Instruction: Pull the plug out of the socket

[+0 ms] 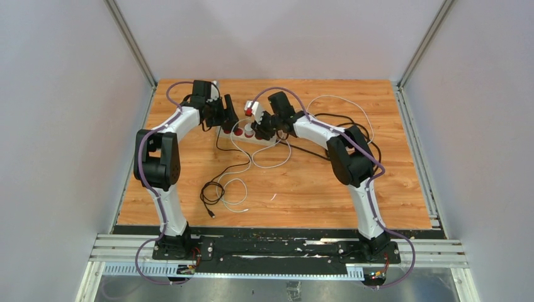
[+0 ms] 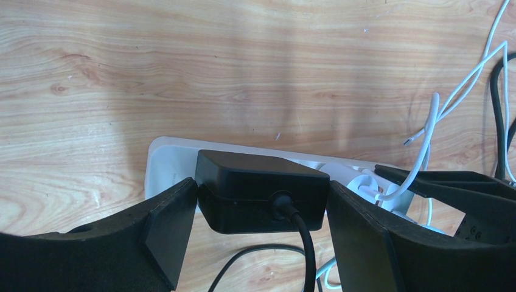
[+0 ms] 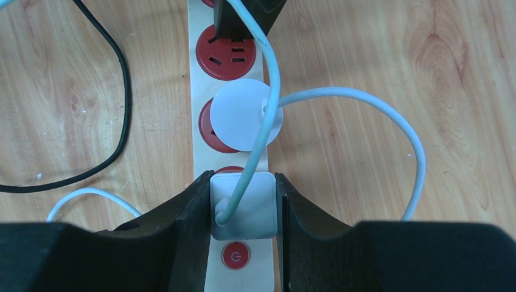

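Note:
The socket, a long white power strip (image 1: 269, 141), lies on the wooden table at the back middle. In the right wrist view the strip (image 3: 196, 91) shows one empty red outlet (image 3: 228, 56), a round white plug (image 3: 242, 115) in the outlet below it, and a square white plug (image 3: 244, 207) beside the red power button (image 3: 236, 256). My right gripper (image 3: 243, 190) is shut on the square white plug, which sits on the strip. My left gripper (image 2: 261, 196) is closed on a black adapter plug (image 2: 258, 182) at the strip's other end (image 2: 167, 159).
A black cable (image 1: 213, 189) and a white cable (image 1: 238, 196) coil on the table in front of the strip. More black and white cable (image 1: 352, 123) loops to the right, behind my right arm. Grey walls bound the table on three sides.

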Tool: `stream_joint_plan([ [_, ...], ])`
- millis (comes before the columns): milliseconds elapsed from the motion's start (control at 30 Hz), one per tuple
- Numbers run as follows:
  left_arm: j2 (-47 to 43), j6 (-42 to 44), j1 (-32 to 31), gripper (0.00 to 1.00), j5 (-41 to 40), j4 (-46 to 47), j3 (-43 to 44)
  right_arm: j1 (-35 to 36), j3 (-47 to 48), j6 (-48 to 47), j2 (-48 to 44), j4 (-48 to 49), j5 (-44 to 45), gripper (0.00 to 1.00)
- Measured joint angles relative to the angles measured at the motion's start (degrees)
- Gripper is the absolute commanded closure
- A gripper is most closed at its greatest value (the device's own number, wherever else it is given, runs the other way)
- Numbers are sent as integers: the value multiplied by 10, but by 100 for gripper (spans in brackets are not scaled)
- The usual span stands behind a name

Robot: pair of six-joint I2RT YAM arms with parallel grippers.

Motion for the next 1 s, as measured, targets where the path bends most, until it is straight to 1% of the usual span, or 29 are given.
stream_joint_plan([
  [100, 0, 1, 0, 22, 0, 2, -1, 8, -21, -4, -11, 21, 24, 100],
  [267, 0, 2, 0, 22, 0, 5, -3, 10, -10, 13, -9, 7, 33, 100],
  [433, 0, 4, 0, 22, -1, 12, -5, 2, 21, 76, 3, -27, 7, 100],
  [567, 0, 6, -1, 22, -3, 22, -8, -8, 32, 130, 11, -36, -27, 100],
  [700, 0, 6, -1, 22, -4, 33, -13, -12, 37, 163, 15, -42, -44, 100],
  [867, 0, 8, -2, 22, -4, 48, -23, -13, 40, 203, 17, -44, -46, 100],
  [1000, -6, 8, -2, 22, -5, 66, -37, -9, 36, 215, 15, -39, -13, 100],
])
